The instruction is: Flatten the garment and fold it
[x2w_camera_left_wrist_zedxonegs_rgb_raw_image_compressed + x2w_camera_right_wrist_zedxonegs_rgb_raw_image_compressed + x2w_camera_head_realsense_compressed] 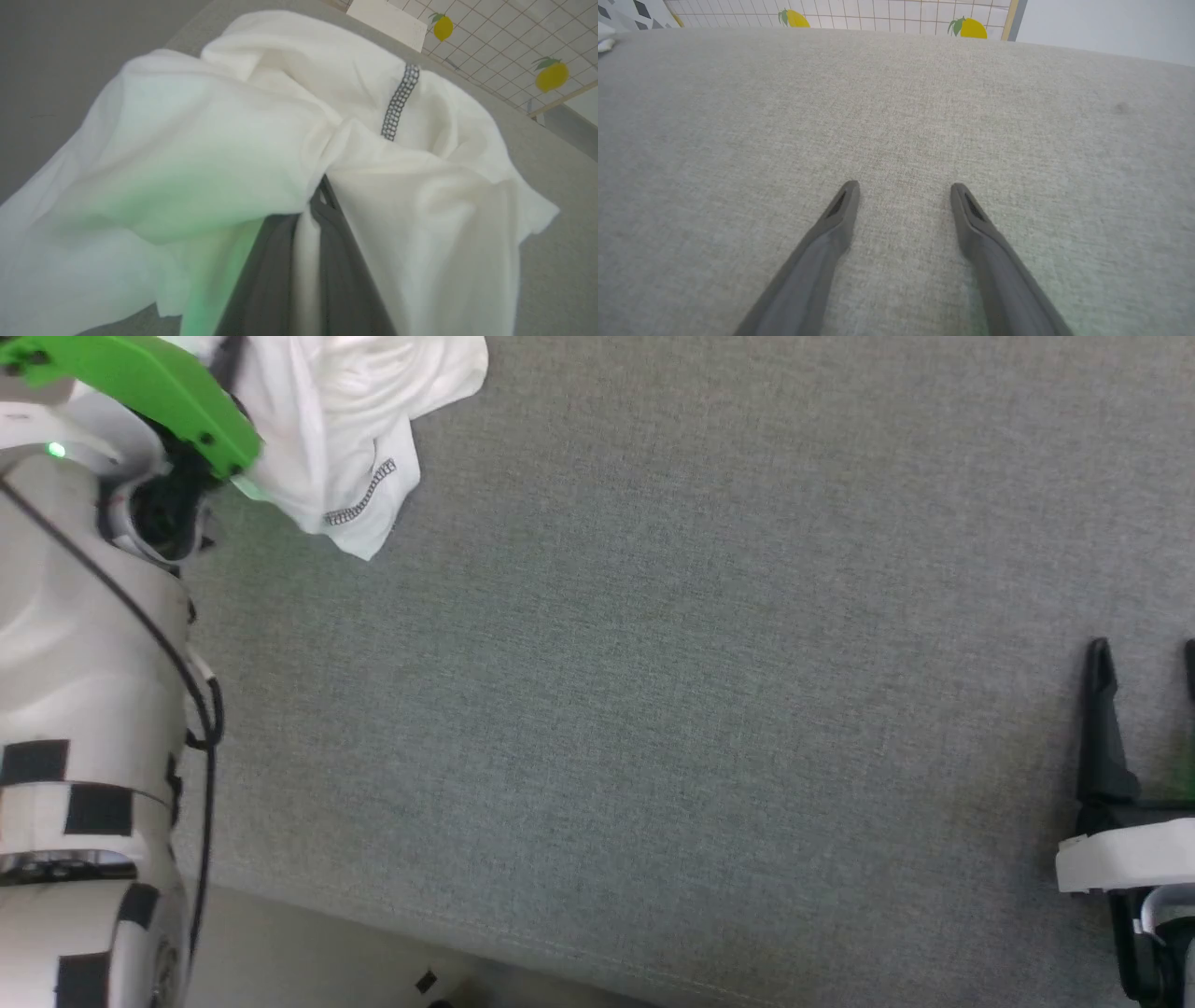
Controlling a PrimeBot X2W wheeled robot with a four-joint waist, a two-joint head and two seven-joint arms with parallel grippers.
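Pinching one white garment (224, 140), left end effector (321, 200); right end effector (903, 191) spread wide.

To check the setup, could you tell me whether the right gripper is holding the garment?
No, the right gripper stands open over the bare grey surface, nothing between its jaws.

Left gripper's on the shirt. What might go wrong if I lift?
The left gripper pinches a bunched fold of the T-shirt, perhaps several layers, so lifting may raise a wad, not one edge. The right gripper stands open, far off over the grey surface, so nothing pins the cloth; it may drag.
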